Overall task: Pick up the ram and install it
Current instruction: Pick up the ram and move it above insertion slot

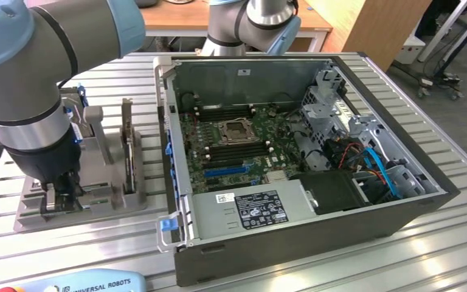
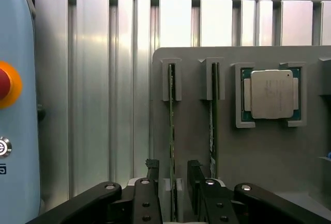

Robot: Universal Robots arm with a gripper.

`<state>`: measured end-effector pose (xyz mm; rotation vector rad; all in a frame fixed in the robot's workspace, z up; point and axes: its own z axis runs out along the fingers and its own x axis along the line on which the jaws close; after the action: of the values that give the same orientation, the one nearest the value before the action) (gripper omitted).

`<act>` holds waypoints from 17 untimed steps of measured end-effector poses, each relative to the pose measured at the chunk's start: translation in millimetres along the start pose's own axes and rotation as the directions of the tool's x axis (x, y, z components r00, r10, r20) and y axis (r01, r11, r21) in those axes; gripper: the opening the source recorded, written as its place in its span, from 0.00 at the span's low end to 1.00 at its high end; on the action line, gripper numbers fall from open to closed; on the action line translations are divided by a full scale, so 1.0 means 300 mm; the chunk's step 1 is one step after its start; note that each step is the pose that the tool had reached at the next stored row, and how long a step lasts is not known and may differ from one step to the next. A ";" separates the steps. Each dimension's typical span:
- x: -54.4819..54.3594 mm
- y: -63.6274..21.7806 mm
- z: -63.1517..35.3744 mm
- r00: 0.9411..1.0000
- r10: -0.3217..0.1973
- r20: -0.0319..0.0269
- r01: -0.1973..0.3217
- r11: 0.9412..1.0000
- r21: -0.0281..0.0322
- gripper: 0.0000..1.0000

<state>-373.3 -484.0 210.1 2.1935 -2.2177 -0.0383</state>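
Exterior view: my gripper (image 1: 59,199) is low over the holder (image 1: 95,210), at nine o'clock from the case (image 1: 298,237). Wrist view: jaws open, straddling the upright ram (image 2: 171,131) (not yet touching). I judge an off-centre squeeze could tilt it toward the neighbouring stick (image 2: 212,125), near the CPU (image 2: 271,93).

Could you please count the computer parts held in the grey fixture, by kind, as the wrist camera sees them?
ram sticks: 2
processor: 1
Total: 3
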 end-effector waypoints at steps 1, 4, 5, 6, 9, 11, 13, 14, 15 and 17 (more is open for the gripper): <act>0.000 0.000 0.003 1.000 0.000 0.000 0.000 1.000 0.000 0.36; 0.000 0.000 0.010 1.000 -0.002 0.000 0.002 1.000 0.000 0.36; 0.000 0.000 0.012 1.000 -0.003 0.000 0.003 1.000 0.000 0.36; 0.000 0.000 0.014 1.000 -0.003 0.000 0.003 1.000 0.000 0.36; 0.000 -0.001 0.020 1.000 -0.005 0.000 0.005 1.000 0.000 0.36; 0.000 0.000 0.021 1.000 -0.005 0.000 0.005 1.000 0.000 0.36; 0.000 -0.001 0.021 1.000 -0.005 0.000 0.005 1.000 0.000 0.36; 0.000 -0.001 0.021 1.000 -0.005 0.000 0.005 1.000 0.000 0.36; 0.000 -0.001 0.021 1.000 -0.005 0.000 0.005 1.000 0.000 0.36; 0.000 -0.001 0.021 1.000 -0.006 0.000 0.006 1.000 0.000 0.36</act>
<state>-373.3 -484.0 203.7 2.1996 -2.2117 -0.0383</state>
